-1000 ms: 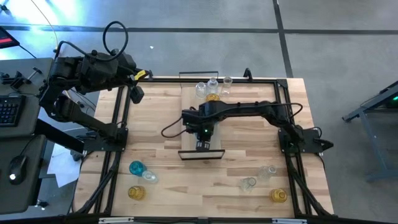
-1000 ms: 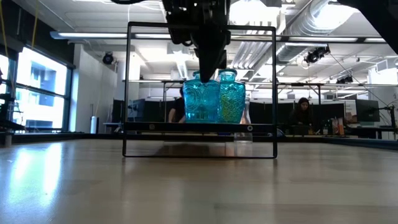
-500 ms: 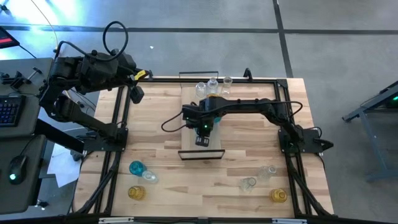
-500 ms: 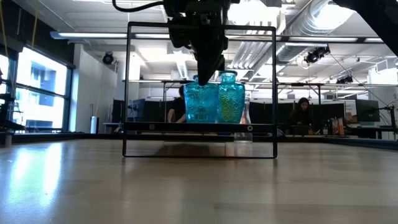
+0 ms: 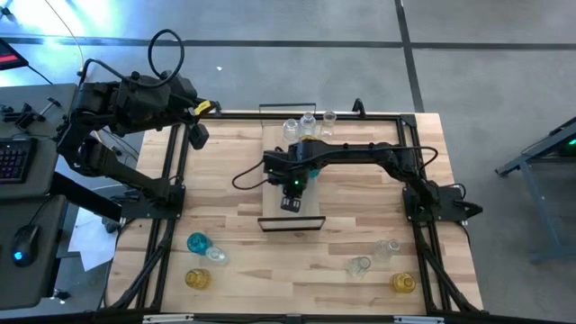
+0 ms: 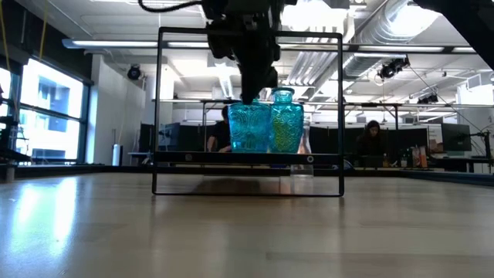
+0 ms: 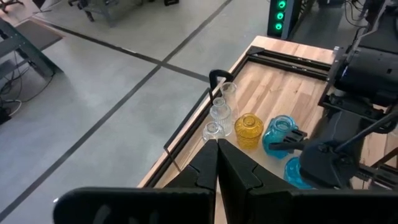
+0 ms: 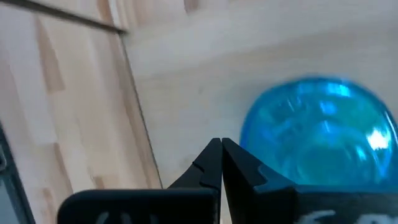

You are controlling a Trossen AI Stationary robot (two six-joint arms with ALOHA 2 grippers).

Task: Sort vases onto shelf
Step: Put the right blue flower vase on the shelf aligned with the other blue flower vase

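The shelf (image 5: 273, 144) lies mid-table, and its black frame (image 6: 162, 108) shows in the low view. At its far end stand clear vases (image 5: 291, 129) and an amber vase (image 5: 309, 140). Two teal vases (image 6: 251, 127) (image 6: 286, 123) stand side by side on the board, largely under my right arm in the high view. My right gripper (image 6: 248, 99) is shut and points down, level with the mouth of the left teal vase; in its wrist view the tips (image 8: 221, 142) are beside that vase (image 8: 317, 134). My left gripper (image 7: 216, 144) is shut and raised at the far left (image 5: 197, 135). My right gripper has its shut tips close by the top of the left teal vase (image 6: 251, 106). Nothing is between the fingers. I cannot tell whether they touch the glass.
Loose vases stand near the front edge: teal (image 5: 196, 242), clear (image 5: 216, 256) and amber (image 5: 197, 278) on the left; two clear (image 5: 360, 265) (image 5: 389, 247) and one amber (image 5: 402, 283) on the right. Black frame rails (image 5: 171, 180) run along the table's sides.
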